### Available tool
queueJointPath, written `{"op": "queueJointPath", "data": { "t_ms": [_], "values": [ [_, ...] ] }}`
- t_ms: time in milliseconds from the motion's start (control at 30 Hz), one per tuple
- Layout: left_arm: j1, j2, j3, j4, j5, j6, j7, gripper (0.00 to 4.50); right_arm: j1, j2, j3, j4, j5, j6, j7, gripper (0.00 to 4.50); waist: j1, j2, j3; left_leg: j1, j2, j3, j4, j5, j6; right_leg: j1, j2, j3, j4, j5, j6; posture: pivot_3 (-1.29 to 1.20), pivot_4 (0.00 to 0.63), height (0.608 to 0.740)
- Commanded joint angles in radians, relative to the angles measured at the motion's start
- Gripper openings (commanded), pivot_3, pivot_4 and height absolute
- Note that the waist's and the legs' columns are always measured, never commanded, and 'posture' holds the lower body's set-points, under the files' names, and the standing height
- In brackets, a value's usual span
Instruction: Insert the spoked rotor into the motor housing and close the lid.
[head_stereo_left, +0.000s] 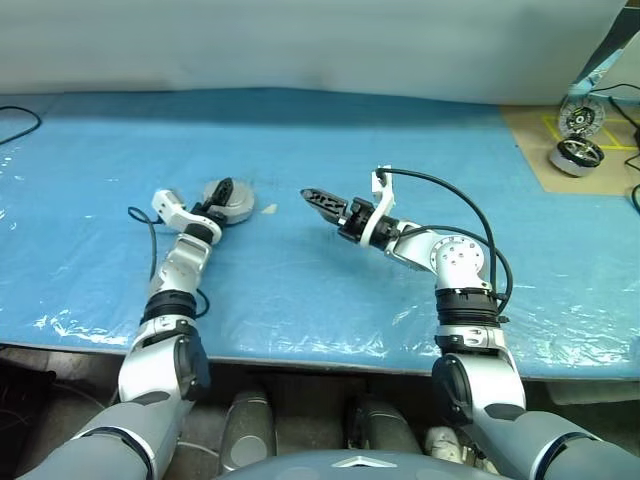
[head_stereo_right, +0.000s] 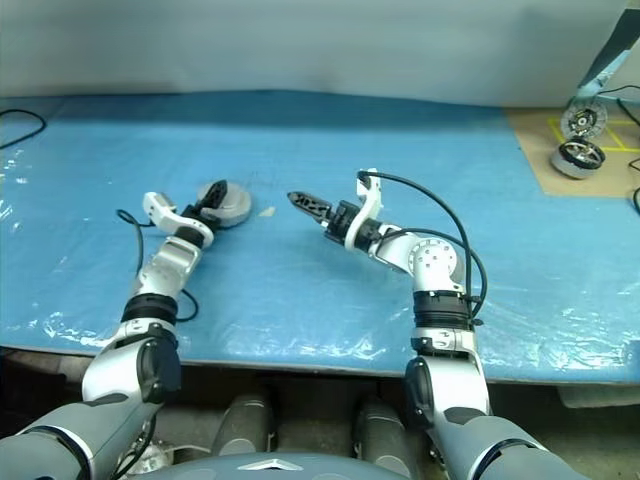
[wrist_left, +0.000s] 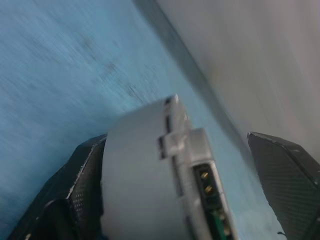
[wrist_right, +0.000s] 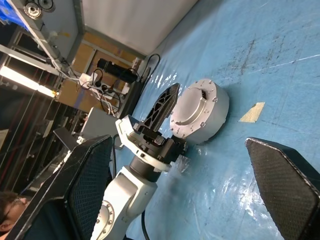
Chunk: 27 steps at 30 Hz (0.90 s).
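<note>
The closed housing (wrist_right: 199, 112) lies flat, lid (head_stereo_left: 234, 203) up; left gripper (head_stereo_left: 216, 199) spread wide around it, seemingly not gripping. Right gripper (head_stereo_left: 313, 197) wide open, empty.

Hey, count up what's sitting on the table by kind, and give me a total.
Closed grey motor housing with lid on: 1
Tan tape scrap: 1
Silver wheel-like parts on the cardboard, one upright, one lying flat: 2
Total: 4
</note>
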Motion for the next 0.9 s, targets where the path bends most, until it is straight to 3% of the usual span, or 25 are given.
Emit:
{"op": "queueJointPath", "data": {
  "t_ms": [33, 200, 267, 333, 500, 700, 900],
  "values": [
    [-0.022, 0.059, 0.025, -0.005, 0.025, -0.060, -0.004, 4.44, 0.000, 0.003, 0.002, -0.057, 0.007, -0.011, 0.019, 4.50, 0.003, 0.000, 0.000, -0.001, 0.000, 0.000, 0.000, 0.000, 0.000, 0.000, 0.000, 0.000, 0.000, 0.000, 0.000, 0.00, 0.150, 0.740],
    [0.009, 0.111, -0.009, -0.078, 0.077, -0.094, -0.053, 4.44, 0.009, -0.007, 0.019, -0.073, -0.021, -0.039, 0.027, 4.50, 0.007, 0.000, 0.000, -0.001, 0.000, 0.000, 0.000, 0.000, 0.000, -0.001, 0.000, 0.000, 0.000, 0.000, 0.000, 0.00, 0.150, 0.740],
    [0.041, 0.108, -0.042, -0.179, 0.093, -0.091, -0.092, 4.44, 0.023, -0.037, 0.075, -0.117, -0.106, -0.096, 0.020, 4.50, 0.008, 0.000, 0.000, -0.001, 0.000, 0.000, 0.000, 0.000, 0.000, 0.000, -0.001, -0.001, 0.000, 0.000, 0.000, 0.00, 0.150, 0.740],
    [0.084, 0.100, -0.081, -0.318, 0.095, -0.072, -0.126, 4.44, 0.048, -0.064, 0.131, -0.170, -0.221, -0.194, -0.012, 4.50, 0.009, 0.000, 0.000, -0.002, 0.000, 0.000, 0.000, 0.000, 0.000, 0.000, -0.003, -0.001, 0.000, 0.000, 0.000, 0.00, 0.150, 0.740],
    [0.289, 0.061, -0.268, -0.779, 0.173, -0.002, -0.080, 4.44, 0.179, -0.215, 0.335, -0.327, -0.704, -0.579, -0.179, 4.50, 0.011, -0.001, 0.000, -0.003, 0.001, 0.000, -0.001, 0.000, 0.000, -0.001, -0.003, -0.001, -0.002, 0.000, 0.000, 0.00, 0.150, 0.740],
    [0.527, -0.040, -0.344, -1.054, 0.239, 0.034, 0.084, 4.44, 0.357, -0.191, 0.259, -0.447, -0.839, -0.591, -0.370, 4.50, -0.019, -0.001, 0.001, 0.000, 0.000, 0.000, -0.002, 0.000, 0.000, -0.001, 0.001, 0.001, -0.002, 0.000, 0.001, 0.00, 0.150, 0.740],
    [0.611, -0.106, -0.343, -1.053, 0.307, 0.016, 0.205, 4.44, 0.511, -0.193, 0.280, -0.488, -0.995, -0.624, -0.467, 4.50, -0.025, -0.001, 0.001, 0.004, 0.000, 0.000, -0.001, 0.000, 0.000, 0.003, 0.001, 0.002, -0.003, -0.001, 0.002, 0.00, 0.150, 0.740]
  ]
}}
